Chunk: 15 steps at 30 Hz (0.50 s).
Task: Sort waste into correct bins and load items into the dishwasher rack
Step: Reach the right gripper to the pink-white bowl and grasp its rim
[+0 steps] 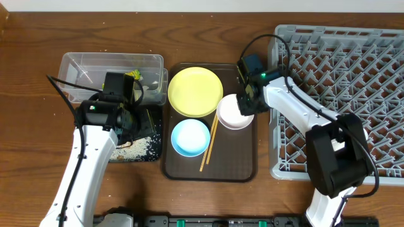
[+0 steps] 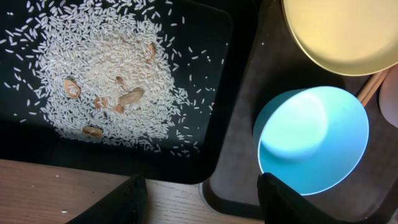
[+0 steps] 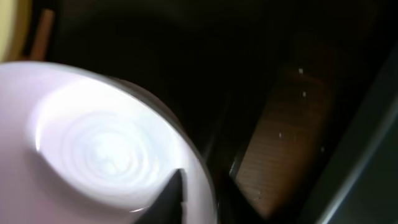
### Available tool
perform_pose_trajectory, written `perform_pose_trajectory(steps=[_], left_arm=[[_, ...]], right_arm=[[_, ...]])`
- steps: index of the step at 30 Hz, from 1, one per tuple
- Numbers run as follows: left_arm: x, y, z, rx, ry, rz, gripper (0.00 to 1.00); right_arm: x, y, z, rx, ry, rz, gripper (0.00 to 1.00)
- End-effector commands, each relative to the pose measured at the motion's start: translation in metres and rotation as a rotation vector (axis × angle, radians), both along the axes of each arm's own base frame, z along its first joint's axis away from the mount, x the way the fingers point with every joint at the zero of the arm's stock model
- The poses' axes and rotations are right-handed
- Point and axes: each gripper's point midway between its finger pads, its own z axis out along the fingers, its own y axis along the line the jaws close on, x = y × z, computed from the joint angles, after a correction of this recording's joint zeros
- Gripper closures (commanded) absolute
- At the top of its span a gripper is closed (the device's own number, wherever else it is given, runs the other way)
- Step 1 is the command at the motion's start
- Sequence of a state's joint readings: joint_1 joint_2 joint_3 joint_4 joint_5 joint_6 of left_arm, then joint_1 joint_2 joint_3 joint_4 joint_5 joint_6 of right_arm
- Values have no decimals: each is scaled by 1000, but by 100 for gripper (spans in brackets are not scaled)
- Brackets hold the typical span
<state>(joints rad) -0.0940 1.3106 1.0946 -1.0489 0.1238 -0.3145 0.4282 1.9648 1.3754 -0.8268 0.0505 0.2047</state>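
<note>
My right gripper [image 1: 247, 104] is shut on the rim of the white bowl [image 1: 232, 115] at the brown tray's right edge; one finger [image 3: 171, 194] is inside the bowl [image 3: 93, 149]. My left gripper [image 2: 202, 200] is open and empty over the near corner of the black tray [image 2: 211, 74], which holds rice scraps [image 2: 106, 74]. The light blue bowl [image 1: 190, 137], the yellow plate [image 1: 195, 91] and the chopsticks [image 1: 209, 146] lie on the brown tray. The snack wrapper [image 1: 134, 75] is in the clear tub [image 1: 82, 63]. The grey rack [image 1: 353, 75] stands at the right. I see no cup or tissue.
The dark brown serving tray [image 1: 240, 169] sits between the bins and the rack. The black tray [image 1: 150, 154] lies in front of the clear tub. The blue bowl [image 2: 314, 140] and the yellow plate [image 2: 342, 34] are close to the right of my left gripper.
</note>
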Motion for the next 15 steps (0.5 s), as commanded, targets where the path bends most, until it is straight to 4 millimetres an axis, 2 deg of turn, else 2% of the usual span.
perform_pose_trajectory(steps=[1,2,5,8,11,15], left_arm=[[1,3,6,10,-19,7,40],[1,3,6,10,-19,8,40],[1,3,6,9,-18,8,40],[1,3,6,10,-19,7,40],[1,3,6,9,-18,7,40],[1,3,6,10,-19,8,40]], right_arm=[[1,3,-1,-11,-3,0,96],[1,3,1,-9,-7,0,99],[4,0,10,-4,-29,-9,99],[14,-5,33,11,-91,-27,99],[29,-17,72,10,-205,-60,99],[50,-41,138,-23,-420,-119,99]])
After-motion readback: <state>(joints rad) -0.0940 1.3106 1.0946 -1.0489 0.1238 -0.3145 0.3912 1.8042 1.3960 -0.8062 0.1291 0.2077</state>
